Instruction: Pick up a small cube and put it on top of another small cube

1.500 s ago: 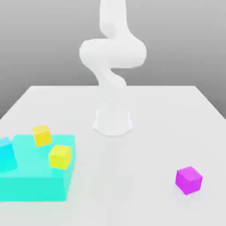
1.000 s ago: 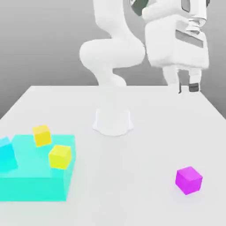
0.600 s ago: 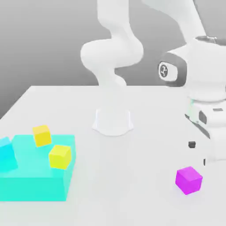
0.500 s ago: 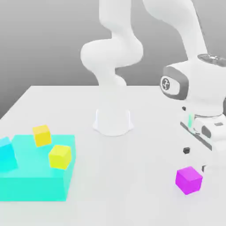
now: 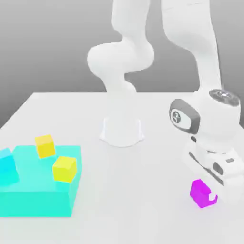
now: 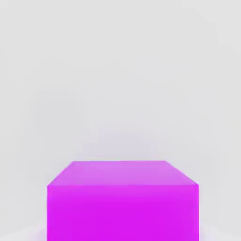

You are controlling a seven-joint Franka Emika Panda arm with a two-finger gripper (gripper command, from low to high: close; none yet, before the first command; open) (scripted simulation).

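1. Cyan cube [image 5: 5,161]: on the teal block [image 5: 35,204], farthest from my hand, toward the exterior view's left.
2. Golden cube [image 5: 45,146]: same block, well apart from my hand.
3. Lemon cube [image 5: 65,169]: same block, nearest my hand of those three.
4. Magenta cube [image 5: 199,194]: on the table [image 5: 128,190], between my fingertips.
5. My hand [image 5: 205,194]: one, lowered, closed on the magenta cube.
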